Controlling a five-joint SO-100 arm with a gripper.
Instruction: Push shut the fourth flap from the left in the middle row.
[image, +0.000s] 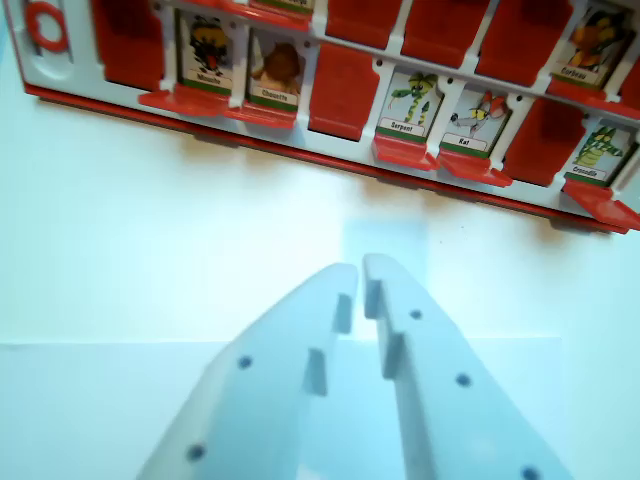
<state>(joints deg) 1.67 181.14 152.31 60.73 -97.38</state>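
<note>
Looking at the wrist view, the only one here, the white pincer (360, 268) sits low in the middle with its tips nearly together, just a thin gap, holding nothing. It hangs over the pale tabletop (150, 250), well apart from the red-and-white flap game board (60, 70) that runs across the top of the picture.

Near-row flaps standing with cards showing: Mouche (209, 52), Chouette (274, 68), Serpent (408, 100), Rat (474, 118) and Crocodile (598, 150). Others in between lie flat as plain red panels. Behind them a Corbeau flap (590, 42) stands in the next row back, which I'd guess is the middle row, but only part of it shows, so I can't count to the fourth flap.

My read: this is the approach step. The next move calls for going forward and up over the near row, then nudging the target flap down with the closed tips.
</note>
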